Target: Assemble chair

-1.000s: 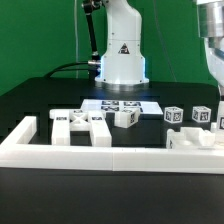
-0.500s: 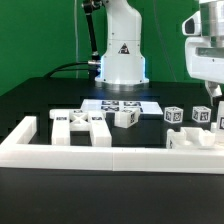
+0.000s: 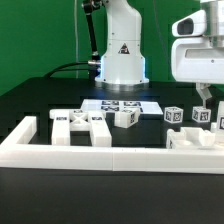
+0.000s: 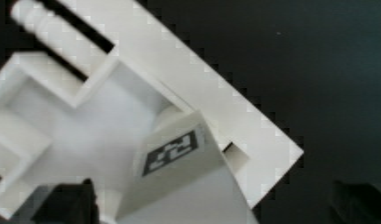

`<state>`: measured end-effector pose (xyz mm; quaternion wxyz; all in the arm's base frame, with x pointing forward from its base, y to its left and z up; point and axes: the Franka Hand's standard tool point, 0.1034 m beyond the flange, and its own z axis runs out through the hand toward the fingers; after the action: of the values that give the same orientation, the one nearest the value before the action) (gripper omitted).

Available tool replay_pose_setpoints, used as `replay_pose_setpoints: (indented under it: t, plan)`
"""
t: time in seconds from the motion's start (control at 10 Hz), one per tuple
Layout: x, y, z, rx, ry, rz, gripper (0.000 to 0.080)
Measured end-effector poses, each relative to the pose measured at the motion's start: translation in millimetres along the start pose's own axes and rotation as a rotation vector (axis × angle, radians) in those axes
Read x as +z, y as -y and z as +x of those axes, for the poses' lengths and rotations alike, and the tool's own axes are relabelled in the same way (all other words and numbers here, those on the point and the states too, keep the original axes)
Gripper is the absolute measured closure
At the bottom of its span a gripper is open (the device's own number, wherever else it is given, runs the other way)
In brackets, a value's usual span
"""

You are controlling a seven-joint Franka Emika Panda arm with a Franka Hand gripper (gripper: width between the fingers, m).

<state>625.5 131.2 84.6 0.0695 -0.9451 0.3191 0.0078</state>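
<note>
one gripper hangs over the table's edge on the exterior view's right, jaws spread wide and holding nothing, above the chair pieces there. three small tagged blocks are countable: one near the table's middle and two close together under the gripper. one larger white chair piece lies just behind the border frame; the wrist view shows one tag on it. a tagged flat cluster lies toward the exterior view's left; its piece count is unclear. one marker board lies mid-table.
</note>
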Motion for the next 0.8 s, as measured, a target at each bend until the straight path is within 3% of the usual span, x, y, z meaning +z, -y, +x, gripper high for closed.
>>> replay_pose_setpoints:
  t: [0.4, 0.6, 0.8]
  plan:
    - [0.0, -1.8, 2.2, -0.335, -0.019, -0.032, 0.0150]
    - [1.0, -3.1, 2.7, -0.383, -0.021, -0.042, 0.0150]
    - [1.0, -3.1, 2.7, -0.382, -0.021, -0.042, 0.0374]
